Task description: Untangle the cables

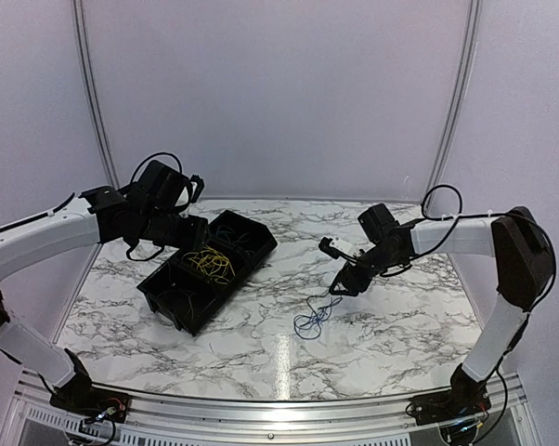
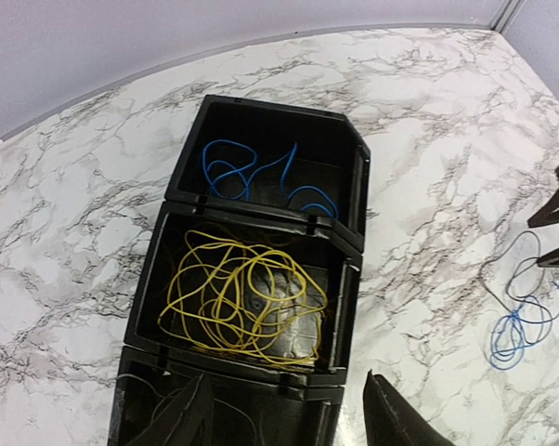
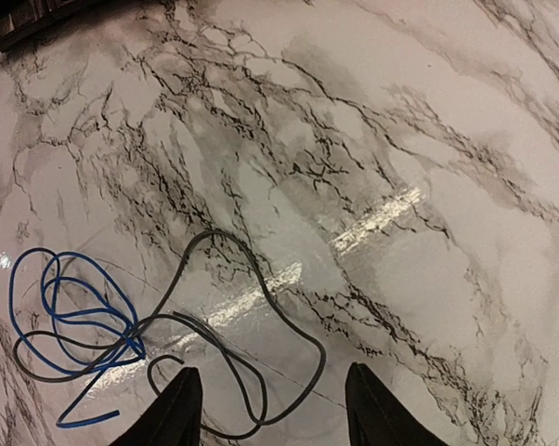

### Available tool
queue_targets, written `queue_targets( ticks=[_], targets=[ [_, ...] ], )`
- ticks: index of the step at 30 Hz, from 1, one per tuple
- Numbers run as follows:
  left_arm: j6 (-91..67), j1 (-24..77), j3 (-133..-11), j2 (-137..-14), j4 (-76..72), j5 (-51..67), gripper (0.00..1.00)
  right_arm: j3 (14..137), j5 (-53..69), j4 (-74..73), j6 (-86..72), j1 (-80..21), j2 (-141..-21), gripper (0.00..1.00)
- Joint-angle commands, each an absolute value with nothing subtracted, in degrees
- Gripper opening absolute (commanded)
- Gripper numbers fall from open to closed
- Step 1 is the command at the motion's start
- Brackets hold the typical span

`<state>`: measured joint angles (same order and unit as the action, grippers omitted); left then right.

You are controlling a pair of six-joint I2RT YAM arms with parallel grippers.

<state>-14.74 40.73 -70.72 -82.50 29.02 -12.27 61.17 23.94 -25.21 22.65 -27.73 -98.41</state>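
Note:
The cables are split between a tray and the table. In the black tray [image 2: 354, 200] a blue cable [image 2: 252, 177] lies in the far compartment, and yellow cables [image 2: 242, 297] fill the middle one. A thin dark wire [image 2: 159, 395] shows in the near compartment. My left gripper [image 2: 284, 423] hangs open over the tray's near end, holding nothing. On the marble lies a small tangle [image 1: 312, 316] of a blue cable [image 3: 66, 316] and a black cable [image 3: 261, 325]. My right gripper [image 3: 272, 413] is open just above the black loop, which lies on the table between its fingers [image 3: 173, 409].
The tray [image 1: 159, 288] lies diagonally at the table's left, with the left gripper [image 1: 198, 240] over it. The right gripper [image 1: 340, 286] is right of centre. Flat white walls close the back and sides. A metal rail runs along the near edge.

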Motion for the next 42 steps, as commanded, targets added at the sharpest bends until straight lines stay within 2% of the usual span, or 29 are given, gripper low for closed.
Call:
queue_targets(
  ticks=[1, 4, 5, 9, 14, 26, 32, 38, 42],
  targets=[
    [-18.8, 43.9, -71.8, -80.4, 29.0, -12.1, 0.58, 63.0, 23.4, -22.3, 17.5, -27.3, -100.3, 0.52],
    [-19.8, 46.5, -73.4, -81.0, 28.3, -12.3, 0.59, 62.8, 23.2, -21.7, 15.5, -27.2, -101.2, 0.47],
    [-20.3, 47.1, -73.8, -81.4, 27.9, -12.3, 0.59, 62.8, 23.3, -21.5, 14.9, -27.2, -101.4, 0.40],
    [-21.5, 50.2, -74.6, -84.6, 24.7, -11.8, 0.59, 64.2, 24.2, -22.3, 13.6, -27.2, -101.1, 0.00],
    [-23.0, 53.6, -76.6, -90.9, 19.6, -11.1, 0.61, 68.1, 28.3, -25.5, 13.1, -27.2, -95.4, 0.00],
    [-23.8, 57.3, -78.6, -102.4, -9.1, -6.8, 0.64, 70.3, 31.1, -27.6, 7.5, -30.4, -83.0, 0.00],
    [-24.9, 57.3, -82.4, -109.6, -13.3, -1.3, 0.62, 74.5, 30.6, -29.0, 6.4, -31.0, -81.3, 0.00],
    [-25.4, 57.2, -85.6, -115.7, -14.7, -2.2, 0.54, 80.3, 35.7, -32.3, 5.4, -31.0, -80.0, 0.00],
    [-25.4, 56.7, -86.7, -119.6, -16.6, -2.3, 0.41, 88.3, 41.6, -37.6, 4.8, -31.0, -79.7, 0.00]
  ],
)
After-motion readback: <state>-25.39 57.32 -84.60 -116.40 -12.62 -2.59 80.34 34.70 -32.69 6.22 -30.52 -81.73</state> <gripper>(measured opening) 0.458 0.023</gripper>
